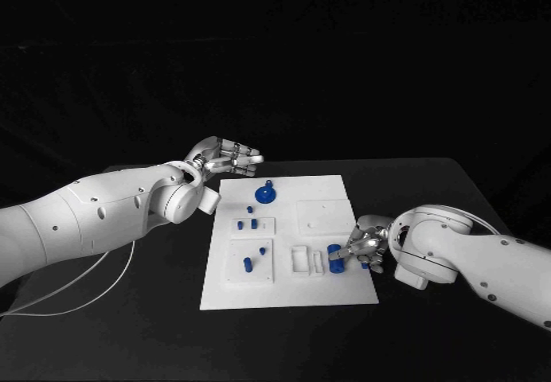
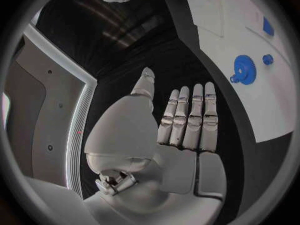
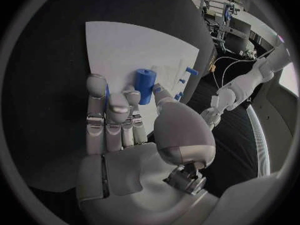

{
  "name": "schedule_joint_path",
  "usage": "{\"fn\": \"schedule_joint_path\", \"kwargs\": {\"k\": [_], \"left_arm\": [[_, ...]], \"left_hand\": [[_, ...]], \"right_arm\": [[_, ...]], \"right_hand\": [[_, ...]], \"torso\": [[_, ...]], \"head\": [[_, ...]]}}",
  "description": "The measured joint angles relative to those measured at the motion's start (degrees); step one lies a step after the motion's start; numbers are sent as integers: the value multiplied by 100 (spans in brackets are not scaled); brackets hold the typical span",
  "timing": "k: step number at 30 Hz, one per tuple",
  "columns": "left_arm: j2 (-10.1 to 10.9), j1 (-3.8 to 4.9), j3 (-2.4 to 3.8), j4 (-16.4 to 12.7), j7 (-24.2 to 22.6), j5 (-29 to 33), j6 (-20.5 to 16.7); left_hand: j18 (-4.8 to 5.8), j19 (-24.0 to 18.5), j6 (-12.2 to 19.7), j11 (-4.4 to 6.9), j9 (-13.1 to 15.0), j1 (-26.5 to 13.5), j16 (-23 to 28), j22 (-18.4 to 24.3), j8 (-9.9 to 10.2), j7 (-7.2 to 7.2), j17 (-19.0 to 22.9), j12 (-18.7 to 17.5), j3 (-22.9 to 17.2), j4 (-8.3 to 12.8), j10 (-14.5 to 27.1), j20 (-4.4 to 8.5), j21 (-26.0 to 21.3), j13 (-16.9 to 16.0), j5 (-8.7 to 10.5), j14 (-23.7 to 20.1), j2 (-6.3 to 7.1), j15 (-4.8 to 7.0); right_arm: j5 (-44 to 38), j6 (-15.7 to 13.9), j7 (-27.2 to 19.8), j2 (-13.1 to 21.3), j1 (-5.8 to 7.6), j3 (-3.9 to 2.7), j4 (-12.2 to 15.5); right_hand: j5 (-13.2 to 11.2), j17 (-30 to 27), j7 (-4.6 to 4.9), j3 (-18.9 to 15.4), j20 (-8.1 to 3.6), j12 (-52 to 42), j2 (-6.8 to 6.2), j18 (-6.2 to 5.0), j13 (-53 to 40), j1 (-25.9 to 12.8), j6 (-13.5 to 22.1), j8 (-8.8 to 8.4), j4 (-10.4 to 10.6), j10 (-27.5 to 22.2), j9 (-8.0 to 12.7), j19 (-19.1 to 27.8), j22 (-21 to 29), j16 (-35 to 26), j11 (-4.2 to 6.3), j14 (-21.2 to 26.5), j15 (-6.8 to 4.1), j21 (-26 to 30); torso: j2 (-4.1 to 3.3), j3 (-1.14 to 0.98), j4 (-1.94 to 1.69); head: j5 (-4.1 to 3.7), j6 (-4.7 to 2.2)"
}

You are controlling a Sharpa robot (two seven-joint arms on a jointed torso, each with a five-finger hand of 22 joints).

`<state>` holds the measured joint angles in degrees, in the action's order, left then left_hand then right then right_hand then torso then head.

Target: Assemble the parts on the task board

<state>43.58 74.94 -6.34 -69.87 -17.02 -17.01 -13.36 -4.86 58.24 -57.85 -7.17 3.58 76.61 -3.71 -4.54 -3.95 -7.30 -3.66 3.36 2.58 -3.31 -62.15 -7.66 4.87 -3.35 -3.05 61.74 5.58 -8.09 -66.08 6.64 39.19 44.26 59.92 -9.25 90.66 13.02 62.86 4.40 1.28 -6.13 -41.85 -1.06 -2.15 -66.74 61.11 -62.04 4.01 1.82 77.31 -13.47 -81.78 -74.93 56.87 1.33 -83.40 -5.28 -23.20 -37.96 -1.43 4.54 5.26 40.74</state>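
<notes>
At about four o'clock on the task board [image 1: 333,294], a blue cylinder [image 1: 335,260] is pinched by the right hand [image 1: 365,243], so it may tip if released askew, while the left hand [image 1: 226,157] is held flat, empty, off the eleven o'clock corner.

White task board [image 1: 322,290] flat mid-table — small blue parts [image 1: 265,193] scattered upright across it.

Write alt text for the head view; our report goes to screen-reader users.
The robot's right hand grips a blue cylinder near the right edge of the white task board on a black table. The left hand hovers open, holding nothing, above the board's far left corner, near a round blue part.
</notes>
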Motion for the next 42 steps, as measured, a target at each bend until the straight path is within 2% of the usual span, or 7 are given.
{"fn": "schedule_joint_path", "kwargs": {"k": [7, 8, 14, 18, 32, 39, 42], "left_arm": [[5, 0, 0, -4, 0, 1, 27], [5, 0, 0, -5, 0, 1, 31], [6, 0, 0, -7, 0, 2, 51], [4, 0, 0, -7, 3, 2, 62], [-3, 1, 0, -8, 17, 3, 94], [-2, 1, 0, -9, 24, 4, 109], [-2, 1, 0, -9, 26, 4, 115]], "left_hand": [[-1, 0, 4, 0, 0, -5, 0, 1, 0, -4, 0, 0, 0, 0, 0, 0, 0, 0, 0, 0, -5, 0], [0, 0, 4, 0, 0, -5, 0, 0, 0, -5, 0, 0, 0, 0, 0, 0, 0, 0, 0, 0, -5, 0], [0, 0, 4, 0, 0, -5, 0, 1, 0, -5, 0, 0, 0, 0, 0, 0, 0, 0, 0, 0, -5, 0], [-1, 0, 4, 0, 0, -5, 0, 1, 0, -5, 0, 0, 20, 20, 0, 0, 0, 0, 0, 0, -5, 0], [-1, 0, 4, 0, 0, 18, 0, 1, 0, -5, 0, 0, -2, 41, 0, 0, 0, 0, 0, 0, -27, 0], [-1, 0, 4, 0, 0, 21, 0, 1, 0, -5, 0, 0, -5, 107, 0, 0, 0, 0, 0, 0, -84, 0], [-1, 0, 4, 0, 0, 21, 0, 1, 0, -5, 0, 0, -1, 110, 0, 0, 0, 0, 0, 0, -84, 0]], "right_arm": [[-216, -112, -22, -157, 30, 84, -55], [-241, -128, -23, -177, 34, 99, -76], [-360, -213, -48, -333, 39, 202, -176], [-395, -233, -65, -390, 38, 229, -200], [-381, -277, -63, -436, 57, 269, -224], [-281, -385, -90, -400, 54, 283, -210], [-111, -494, -106, -356, 49, 295, -189]], "right_hand": [[-83, 7, 5, 26, 0, 0, 0, 0, -8, 0, -3, 1, 26, 1, -213, 0, 0, 25, -1, -10, 10, 0], [-83, 7, -10, 35, 0, 0, 0, 0, -8, 0, 17, -30, 28, -2, -904, 0, 0, 25, -1, -9, 11, 0], [-83, 6, -11, 67, 0, 0, 0, 0, -10, 0, 18, -32, 30, -2, -2982, 0, 1, 25, -1, -8, 11, 0], [-83, 6, -9, 105, 0, 0, -39, 0, -15, 37, 19, -32, -9, -2, -3467, 0, 1, 25, -1, -9, 11, 0], [342, 5, 2, 460, 0, 0, -73, 0, -33, 60, 27, -12, -400, -11, -3584, 0, 2, 25, -14, -18, 24, -3], [45, 26, -19, 697, 0, -16, -43, 0, -55, 30, -76, -12, -164, 30, -3585, 0, 2, 70, -10, -22, 43, -169], [264, 48, -24, 716, 0, -35, -44, 0, -74, 30, -81, -16, -145, 30, -3584, 0, 2, 104, -10, -21, 43, -241]], "torso": [[-1, 4, 0], [-1, 5, 0], [0, 7, 3], [2, 6, 3], [3, 3, 10], [-1, 1, 8], [-1, 1, 7]], "head": [[23, 24], [24, 26], [32, 39], [36, 41], [26, 49], [35, 44], [36, 44]]}}
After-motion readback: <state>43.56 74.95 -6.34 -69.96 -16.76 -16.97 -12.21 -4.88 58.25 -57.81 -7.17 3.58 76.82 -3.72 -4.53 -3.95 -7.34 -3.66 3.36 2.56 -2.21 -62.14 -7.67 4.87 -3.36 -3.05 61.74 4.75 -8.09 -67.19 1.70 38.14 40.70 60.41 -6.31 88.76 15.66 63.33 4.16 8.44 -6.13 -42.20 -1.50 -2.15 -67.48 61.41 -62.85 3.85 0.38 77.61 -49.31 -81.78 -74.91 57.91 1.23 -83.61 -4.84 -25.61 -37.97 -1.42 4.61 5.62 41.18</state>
